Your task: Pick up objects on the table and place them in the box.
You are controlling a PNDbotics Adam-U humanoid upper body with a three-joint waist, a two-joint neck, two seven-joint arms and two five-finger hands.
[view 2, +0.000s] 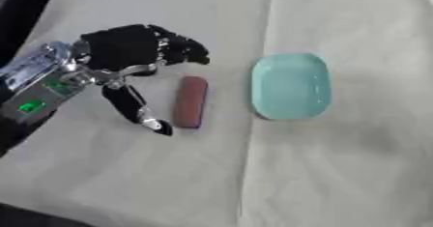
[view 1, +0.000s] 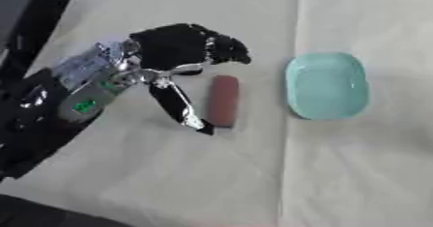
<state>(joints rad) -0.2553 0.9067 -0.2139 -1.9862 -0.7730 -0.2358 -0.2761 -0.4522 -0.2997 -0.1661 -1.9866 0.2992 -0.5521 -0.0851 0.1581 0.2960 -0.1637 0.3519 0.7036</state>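
A reddish-brown block-shaped object [view 1: 223, 100] lies lengthwise on the beige table cloth. To its right sits a shallow teal dish [view 1: 326, 85], empty inside. My left hand [view 1: 173, 52] reaches in from the left and hovers over the block's upper end. Its fingers curl loosely above the object and the thumb [view 1: 179, 106] stretches down along the object's left side. Nothing is held between them. The right hand is not visible.
A seam in the cloth [view 1: 287, 173] runs down the table just left of the dish. The dark edge of the table [view 1: 25, 28] shows at far left, with my arm's silver forearm [view 1: 84, 83] over it.
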